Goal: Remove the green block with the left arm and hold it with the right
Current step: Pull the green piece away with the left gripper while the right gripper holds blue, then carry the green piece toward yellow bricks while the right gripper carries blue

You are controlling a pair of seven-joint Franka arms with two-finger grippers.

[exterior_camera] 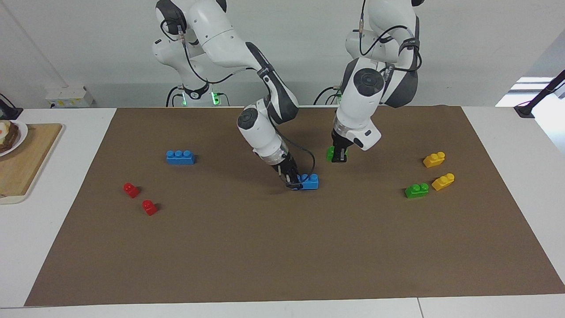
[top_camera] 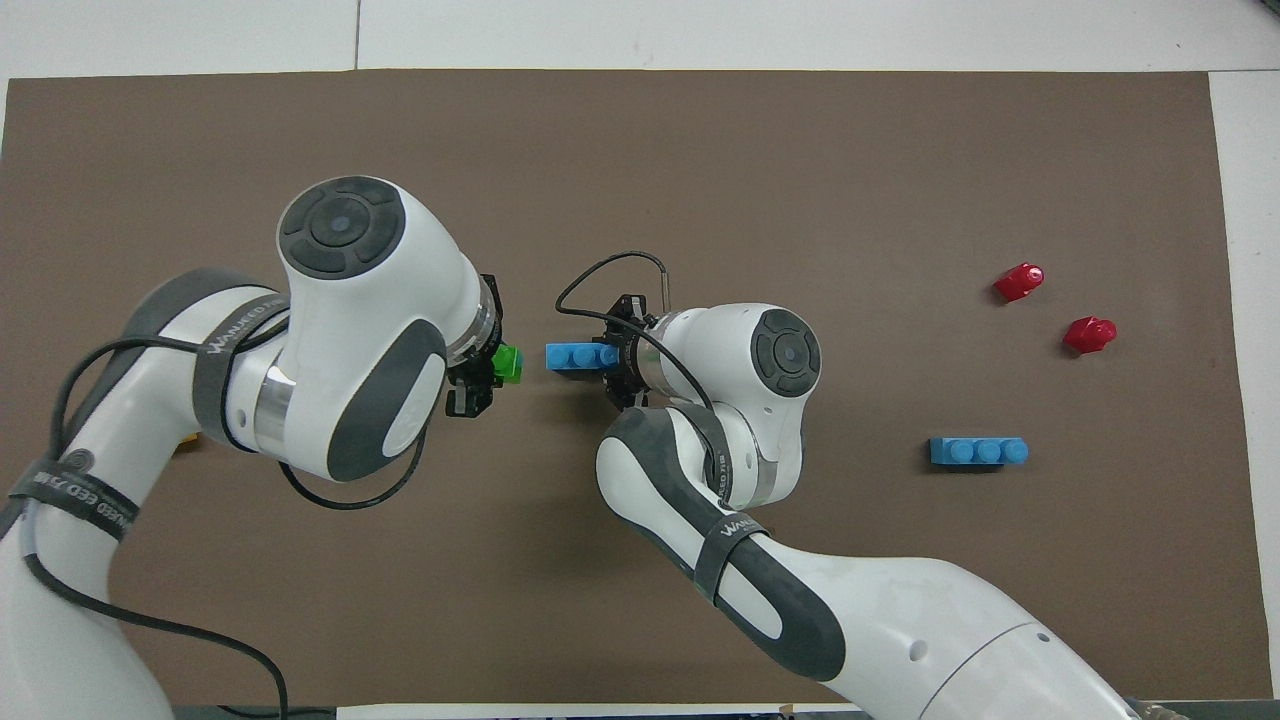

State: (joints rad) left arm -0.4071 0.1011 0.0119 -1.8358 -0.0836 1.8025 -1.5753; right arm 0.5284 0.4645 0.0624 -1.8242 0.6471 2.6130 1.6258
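Your left pincer grips the green block, lifted beside the blue brick that your right pincer clamps on the mat. Risk: a loose grip drops the block.

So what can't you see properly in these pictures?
- Green block in the left hand: mostly covered by that hand in both views, so its studs can't be counted.
- Blue block at the right hand: one end is covered by the hand in both views.
- Yellow blocks and the other green block: the left arm covers them in the overhead view.
- Plate: cut off by the facing view's edge.
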